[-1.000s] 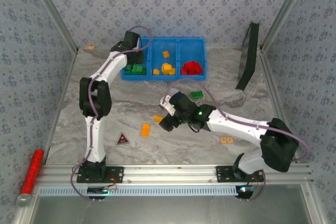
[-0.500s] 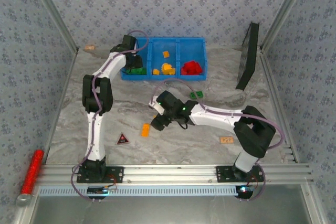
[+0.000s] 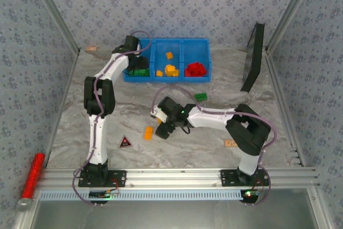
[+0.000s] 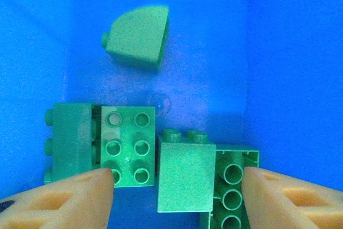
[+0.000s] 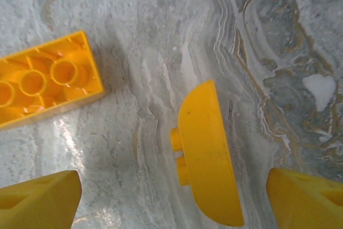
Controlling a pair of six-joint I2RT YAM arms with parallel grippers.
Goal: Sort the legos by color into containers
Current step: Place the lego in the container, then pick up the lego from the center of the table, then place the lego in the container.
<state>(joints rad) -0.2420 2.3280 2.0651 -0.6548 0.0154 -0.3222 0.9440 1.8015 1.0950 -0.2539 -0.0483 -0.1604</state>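
Upper left of the top view: left gripper (image 3: 134,61) is down in the left compartment of the blue bin (image 3: 167,40). In its wrist view the fingers (image 4: 80,197) stand apart and clamp nothing, with 5 green legos (image 4: 128,146) on the floor between and above them.
Risk: a lift could snag a brick next to a finger and drag it out.

Centre: right gripper (image 3: 162,131) hovers low over the table (image 3: 134,105), fingers spread. A curved yellow brick (image 5: 211,148) lies on its side between them, studs toward frame left. A long yellow brick (image 5: 43,84) lies near the left finger.
Risk: the rounded face may squirt from the pads; the closing finger may nudge the long brick.

The wrist views give brick shape and stud direction. The top view gives bin order (green, yellow (image 3: 170,69), red (image 3: 196,69)) and 1 loose green brick (image 3: 201,96), right of centre.
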